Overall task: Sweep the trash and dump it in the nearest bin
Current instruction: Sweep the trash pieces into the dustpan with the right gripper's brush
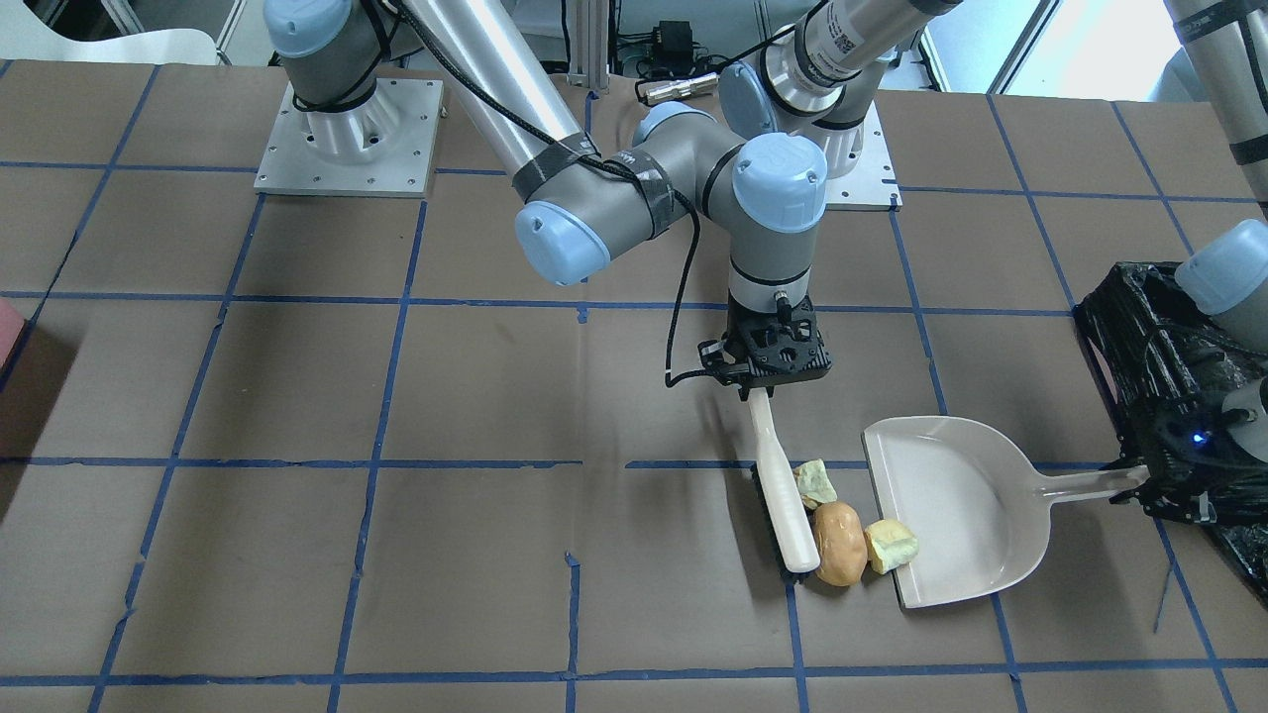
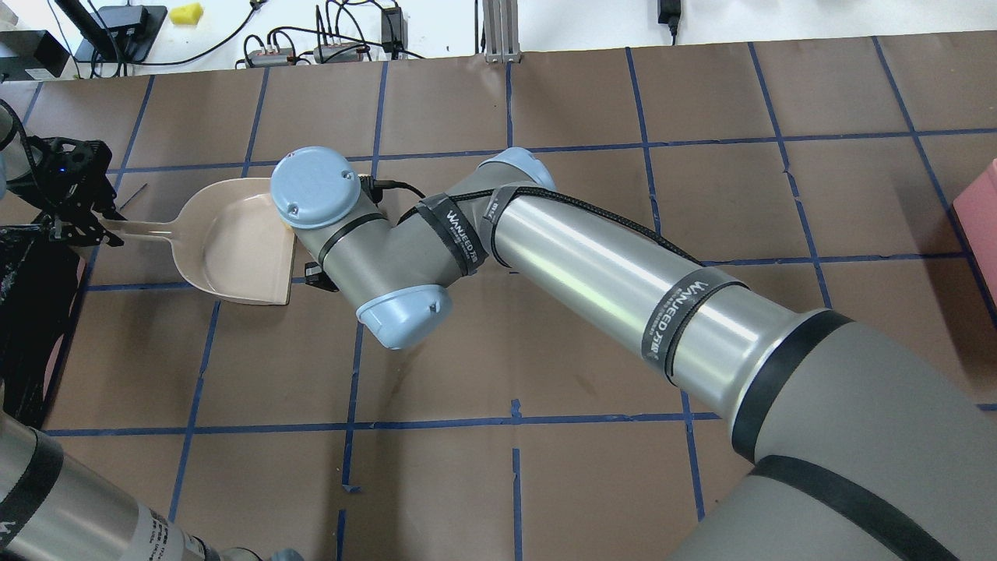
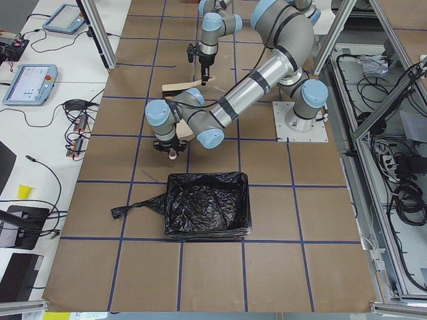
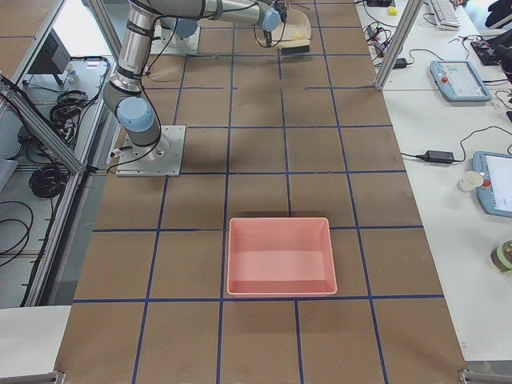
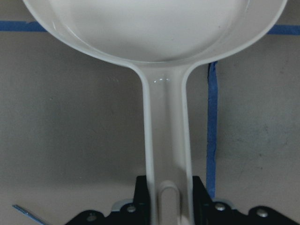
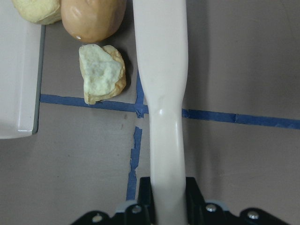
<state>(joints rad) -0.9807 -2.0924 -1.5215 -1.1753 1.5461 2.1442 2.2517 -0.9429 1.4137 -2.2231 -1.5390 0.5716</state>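
Step in hand: sweeping. By the look of it, none of the trash (image 1: 840, 543) lies fully inside the dustpan (image 1: 956, 495) yet.
Right arm: the right gripper (image 1: 761, 388) is closed on the brush (image 1: 783, 500) by its pale stem, which fills the gap between the fingers. The brush head is down on the table (image 1: 495, 555).
Left arm: the left gripper (image 1: 1139, 485) is clamped on the end of the dustpan handle (image 1: 1075, 485). The pan lies flat with its open lip (image 1: 874, 475) facing the brush.
Trash position: all three lumps sit between brush and lip. The orange-brown lump (image 6: 91, 18) is against the brush. One pale chunk (image 1: 890, 545) touches the lip, perhaps just over it. The other pale chunk (image 1: 815, 483) lies just beside the brush, apart from the lip.
Governing relation: the trash lies to the robot's left of the brush, with the pan further left again. The brush's long axis runs roughly parallel to the lip, so a sideways stroke toward the robot's left should carry all three in.
Nearer arm: the right, through the brush.
Disposal point: the bin (image 3: 207, 213), black-lined, stands at the table end on the robot's left, near the left gripper. The pink tray (image 4: 280, 256) is well apart at the opposite end.
Risk: the round lump may roll along the bristles and miss the lip.
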